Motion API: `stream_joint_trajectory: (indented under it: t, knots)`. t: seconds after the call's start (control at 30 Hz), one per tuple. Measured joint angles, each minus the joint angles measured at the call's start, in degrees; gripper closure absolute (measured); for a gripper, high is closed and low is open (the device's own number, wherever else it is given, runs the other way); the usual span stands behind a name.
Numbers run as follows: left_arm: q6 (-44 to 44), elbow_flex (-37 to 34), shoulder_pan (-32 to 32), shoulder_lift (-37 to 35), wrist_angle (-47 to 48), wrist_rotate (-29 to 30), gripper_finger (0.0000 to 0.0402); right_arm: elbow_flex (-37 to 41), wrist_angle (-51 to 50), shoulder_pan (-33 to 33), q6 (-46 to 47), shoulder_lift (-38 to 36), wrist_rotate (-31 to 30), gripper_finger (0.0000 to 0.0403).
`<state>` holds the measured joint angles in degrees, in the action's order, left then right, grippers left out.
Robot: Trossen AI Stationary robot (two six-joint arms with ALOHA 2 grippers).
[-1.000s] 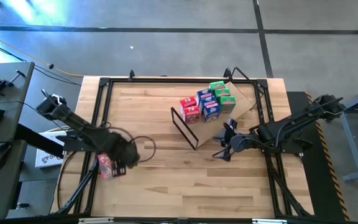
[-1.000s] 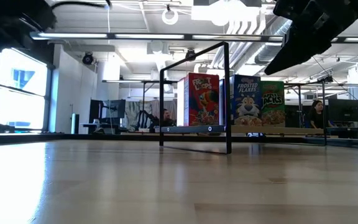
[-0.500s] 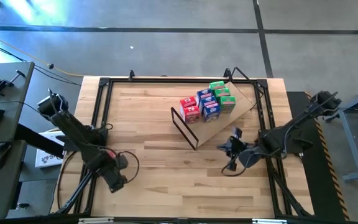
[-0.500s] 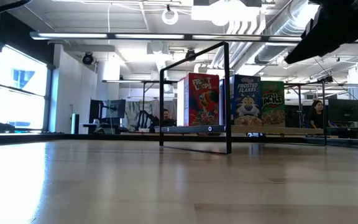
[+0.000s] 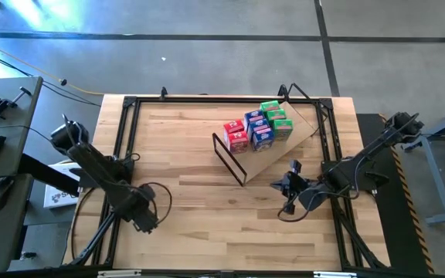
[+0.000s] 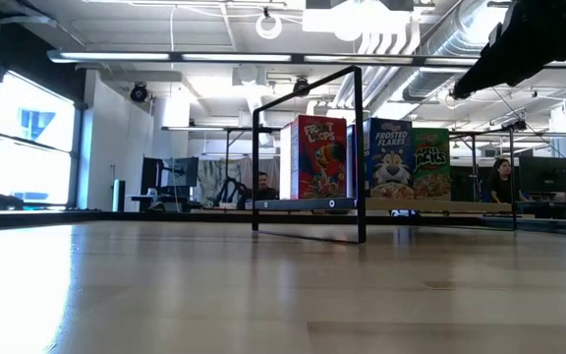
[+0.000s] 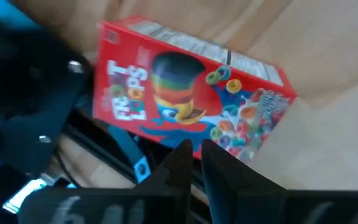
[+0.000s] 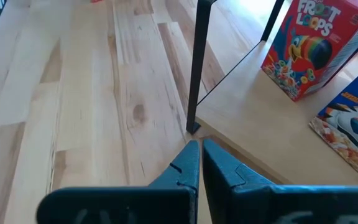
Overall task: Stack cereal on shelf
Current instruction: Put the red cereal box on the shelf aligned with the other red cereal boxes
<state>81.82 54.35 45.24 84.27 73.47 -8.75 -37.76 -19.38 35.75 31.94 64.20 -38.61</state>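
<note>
Well left of the shelf (image 5: pixel 304 123), at the table's (image 5: pixel 207 232) front-left corner, the left gripper (image 5: pixel 144 219) sits lower and closer to the edge than a sec ago. Then its fingers stood wide over a red cereal box. Now, in the left wrist view, they're nearly together, tips at the near edge of that red box (image 7: pixel 185 102). Can't tell if they pinch it. From above the box is hidden under the arm.

Right gripper (image 5: pixel 287 188) has shifted a bit away from the shelf's low corner and hangs just beside it, fingers together on nothing. The shelf's black wire frame (image 8: pixel 194 74) stands right ahead of it.

The other cereal boxes (image 5: pixel 258 127) haven't moved: red, blue and green, packed side by side on the slanted shelf board, behind the frame. At table level they show upright, red nearest the frame post.

Bkgd: a person (image 6: pixel 502 177) sits in the room beyond the shelf.
</note>
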Motion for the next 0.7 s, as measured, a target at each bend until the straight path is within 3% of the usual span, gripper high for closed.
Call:
stream_joint_trajectory:
  t: [0.17,0.3,0.6,0.7]
  knots:
    - [-0.9,-4.4,0.3,2.2,-10.8,-0.8,0.0376,0.0,0.0,0.0,0.1,0.0,0.1,0.0401]
    - [-2.7,-4.2,0.1,3.6,-15.8,1.9,0.0376,0.0,0.0,0.0,0.2,0.0,1.1,0.0401]
    - [-16.6,7.1,-5.5,4.6,-29.0,21.7,0.0376,0.0,1.5,0.0,0.2,0.0,2.1,0.0401]
    - [-20.6,11.8,-6.2,4.5,-28.8,23.9,0.0376,0.0,2.7,0.0,0.4,0.0,3.6,0.0401]
